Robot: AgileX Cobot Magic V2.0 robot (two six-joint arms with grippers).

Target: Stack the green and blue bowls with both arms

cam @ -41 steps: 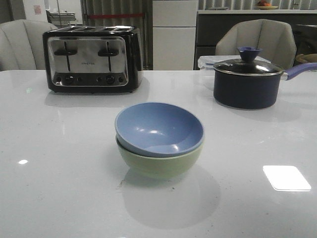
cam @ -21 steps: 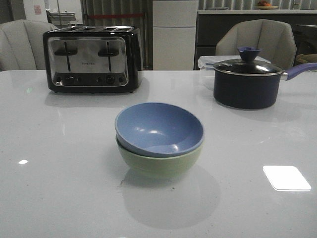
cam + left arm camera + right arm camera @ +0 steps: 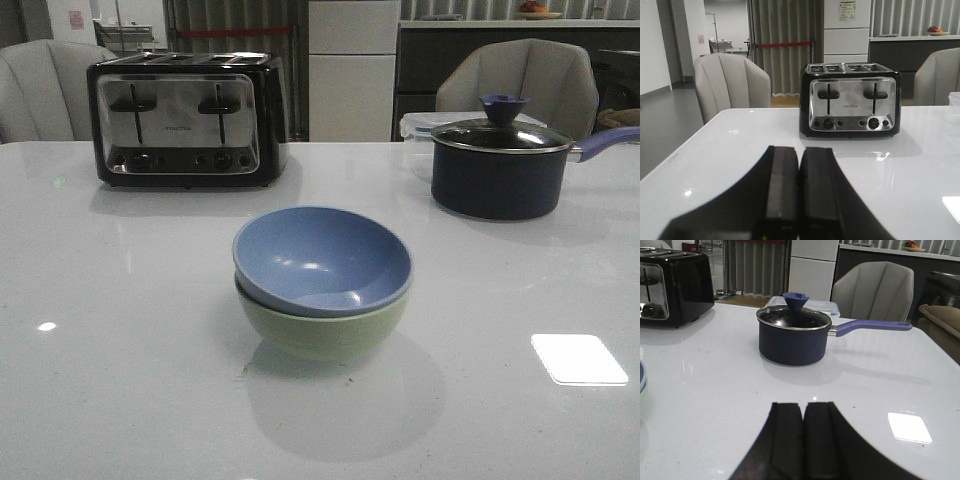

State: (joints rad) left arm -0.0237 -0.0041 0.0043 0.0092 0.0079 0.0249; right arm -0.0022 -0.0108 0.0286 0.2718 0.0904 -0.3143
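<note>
1. The blue bowl [image 3: 322, 258] sits nested inside the green bowl [image 3: 325, 325], slightly tilted, so its rim is higher on the left side. The stack stands in the middle of the white table [image 3: 120, 380], in front of the toaster and the saucepan and well apart from both.
2. Both bowls are matte, smooth and without pattern; the blue one is dusty light blue, the green one pale sage.
3. Only the front view shows the full stack. My right wrist view shows just a thin edge of the blue bowl [image 3: 642, 376] at the border of the picture, and my left wrist view shows no bowl.
4. The front view shows neither of my arms.
5. My left gripper [image 3: 799, 192] has its two black fingers pressed together with nothing between them; it looks toward the black and chrome toaster [image 3: 850, 99].
6. My right gripper [image 3: 804, 437] is closed the same way and empty, and it looks toward the dark saucepan [image 3: 794, 337] with glass lid and purple-blue handle.
7. Behind the saucepan a clear plastic container [image 3: 817, 305] is partly hidden.
</note>
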